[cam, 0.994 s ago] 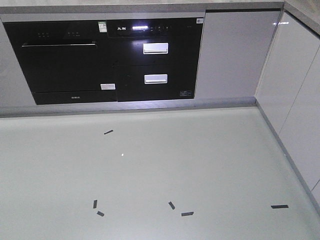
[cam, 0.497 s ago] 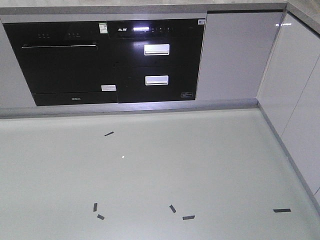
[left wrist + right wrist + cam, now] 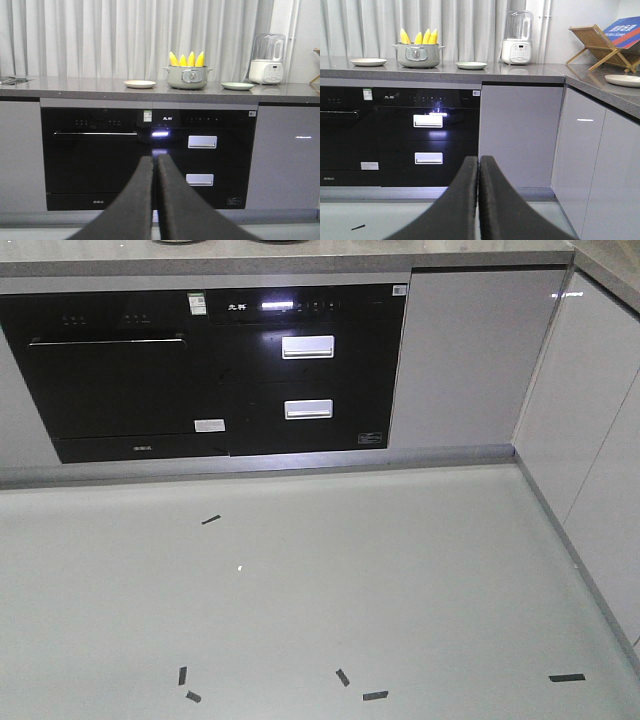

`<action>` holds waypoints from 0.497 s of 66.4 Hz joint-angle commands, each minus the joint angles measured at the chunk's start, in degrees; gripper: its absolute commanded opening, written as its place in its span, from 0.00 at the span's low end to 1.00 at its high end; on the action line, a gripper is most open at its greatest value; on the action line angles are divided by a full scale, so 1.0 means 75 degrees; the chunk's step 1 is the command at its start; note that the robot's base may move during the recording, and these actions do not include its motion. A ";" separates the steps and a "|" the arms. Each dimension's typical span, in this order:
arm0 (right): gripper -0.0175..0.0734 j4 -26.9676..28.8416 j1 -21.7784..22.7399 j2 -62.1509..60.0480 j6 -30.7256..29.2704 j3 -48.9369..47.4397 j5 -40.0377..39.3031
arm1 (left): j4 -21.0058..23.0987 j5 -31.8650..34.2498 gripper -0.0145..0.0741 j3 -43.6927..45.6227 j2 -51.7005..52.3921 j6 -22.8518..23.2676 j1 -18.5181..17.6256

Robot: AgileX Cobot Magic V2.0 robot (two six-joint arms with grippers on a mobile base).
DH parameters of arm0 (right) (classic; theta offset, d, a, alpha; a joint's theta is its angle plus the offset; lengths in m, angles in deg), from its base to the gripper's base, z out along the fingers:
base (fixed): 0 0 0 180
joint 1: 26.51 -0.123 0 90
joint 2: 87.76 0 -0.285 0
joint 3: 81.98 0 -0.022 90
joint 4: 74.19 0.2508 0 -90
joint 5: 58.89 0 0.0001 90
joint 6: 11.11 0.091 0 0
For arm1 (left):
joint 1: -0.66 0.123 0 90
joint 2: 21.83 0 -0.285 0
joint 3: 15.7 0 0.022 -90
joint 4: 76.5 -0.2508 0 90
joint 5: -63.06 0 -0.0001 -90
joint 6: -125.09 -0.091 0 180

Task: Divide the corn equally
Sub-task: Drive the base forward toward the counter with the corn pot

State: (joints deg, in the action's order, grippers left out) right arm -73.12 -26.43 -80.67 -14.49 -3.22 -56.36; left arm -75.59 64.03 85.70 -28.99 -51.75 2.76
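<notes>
Standing in the pot, the corn shows only tips.

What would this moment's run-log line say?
corn: four cobs upright in pot | cream plate, green plate flanking pot: no corn yet | left gripper: jaws shut, empty | right gripper: jaws shut, empty

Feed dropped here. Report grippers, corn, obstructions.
Shut and empty: left gripper, right gripper. Four corn cobs upright in pot on counter; cream plate, green plate look bare. Floor shows only tape marks.
</notes>
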 commanded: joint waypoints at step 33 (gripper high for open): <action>0.18 -0.0033 0.0019 -0.0041 -0.0062 0.0063 -0.0584 | 0.0009 0.0569 0.16 0.0125 0.0126 0.0097 0.0027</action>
State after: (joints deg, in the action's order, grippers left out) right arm -73.12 -26.43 -80.67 -14.49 -3.22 -56.36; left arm -75.59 64.03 85.70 -28.99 -51.74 2.76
